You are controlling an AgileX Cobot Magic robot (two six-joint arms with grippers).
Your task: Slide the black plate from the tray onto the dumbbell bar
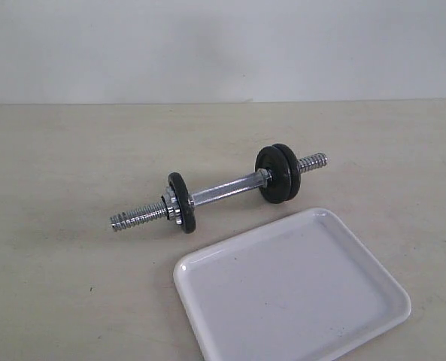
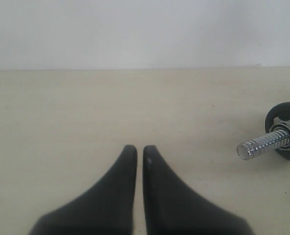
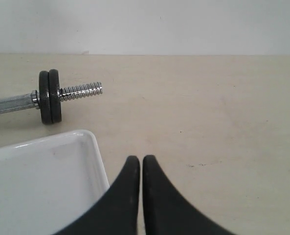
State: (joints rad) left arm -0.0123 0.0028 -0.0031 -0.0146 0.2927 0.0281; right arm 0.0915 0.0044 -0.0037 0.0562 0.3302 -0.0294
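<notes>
Three black discs are sitting on the bar (image 1: 224, 190) and none is lying in the tray (image 1: 298, 301), so I'm reading the slide as done. Bar is lying on the table (image 1: 65, 173) just behind the tray, not touching it. Its long axis is running diagonally in the exterior view, near-left end to far-right end.

Single disc (image 1: 182, 203) is sitting toward the left end with a chrome nut (image 1: 168, 204) outside it. A pair is sitting pressed together toward the right end. I'm taking the outer one of that pair as the plate (image 1: 292, 168), but can't tell them apart by look: all flat, round, matte black. No nut is showing outside the pair; threads are sticking out bare.

Right gripper (image 3: 141, 159) is hanging by the tray's corner with the pair and bare thread ahead of it, so it's the nearer arm to the plate. Left gripper (image 2: 140, 149) is facing the other threaded end. Both are sitting fully closed, gripping nothing.
</notes>
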